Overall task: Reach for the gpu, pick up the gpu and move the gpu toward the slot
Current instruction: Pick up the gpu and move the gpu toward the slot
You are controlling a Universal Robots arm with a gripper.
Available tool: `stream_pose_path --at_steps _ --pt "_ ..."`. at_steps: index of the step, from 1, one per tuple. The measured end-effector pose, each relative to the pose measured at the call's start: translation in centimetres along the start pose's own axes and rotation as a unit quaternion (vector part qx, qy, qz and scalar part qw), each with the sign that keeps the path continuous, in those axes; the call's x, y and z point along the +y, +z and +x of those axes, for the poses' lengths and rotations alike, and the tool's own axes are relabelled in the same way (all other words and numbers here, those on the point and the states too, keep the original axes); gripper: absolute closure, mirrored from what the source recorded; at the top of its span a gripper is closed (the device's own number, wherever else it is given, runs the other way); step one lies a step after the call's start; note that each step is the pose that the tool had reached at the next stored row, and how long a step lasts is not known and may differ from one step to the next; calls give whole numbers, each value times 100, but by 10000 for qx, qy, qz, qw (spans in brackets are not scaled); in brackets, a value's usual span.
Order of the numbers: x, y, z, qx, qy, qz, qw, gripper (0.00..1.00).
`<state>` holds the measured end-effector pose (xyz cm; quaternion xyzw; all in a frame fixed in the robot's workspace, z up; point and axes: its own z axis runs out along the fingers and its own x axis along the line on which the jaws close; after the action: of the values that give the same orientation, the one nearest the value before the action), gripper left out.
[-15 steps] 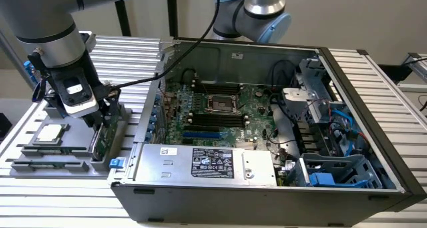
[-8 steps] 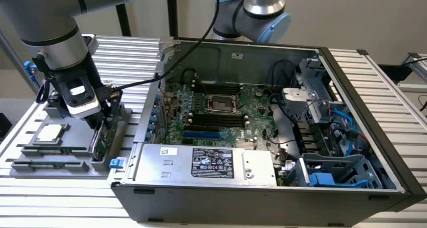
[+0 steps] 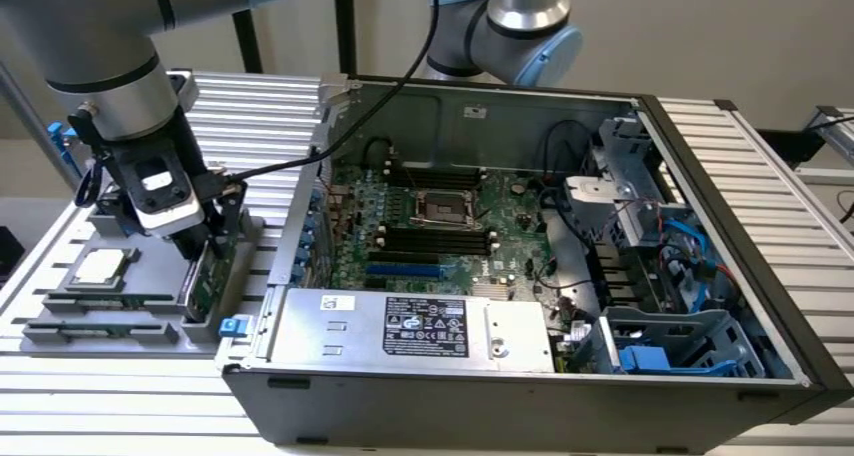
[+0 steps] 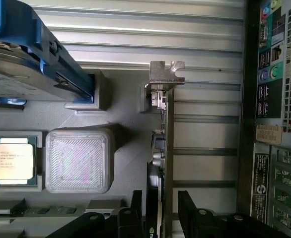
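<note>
The thin green circuit-board gpu (image 4: 169,148) with silvery bracket is stood on edge in a grey moulded tray (image 4: 125,158), straddled by the black gripper (image 4: 160,196), its fingers spread slightly wider than the card. It could be tilted or jammed by an off-centre squeeze. A square silver processor chip (image 4: 12,158) is set nearby; the wall of the open dark computer case (image 3: 534,391) is placed between card and green motherboard (image 3: 441,216).

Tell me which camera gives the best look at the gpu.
The wrist view: the gpu stands on edge, seen along much of its length up to its metal bracket, between the fingers of the open tool. In the exterior view the tool hides most of the gpu; a green strip shows in the grey holder.
</note>
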<state>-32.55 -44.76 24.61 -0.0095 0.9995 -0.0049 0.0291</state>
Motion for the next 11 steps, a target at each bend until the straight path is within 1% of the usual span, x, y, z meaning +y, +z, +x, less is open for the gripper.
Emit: stream_pose_path --at_steps 4,11 --pt "10 16 26 -4 0 4 10000 58" --pt "27 27 28 -11 -1 11 10000 58"
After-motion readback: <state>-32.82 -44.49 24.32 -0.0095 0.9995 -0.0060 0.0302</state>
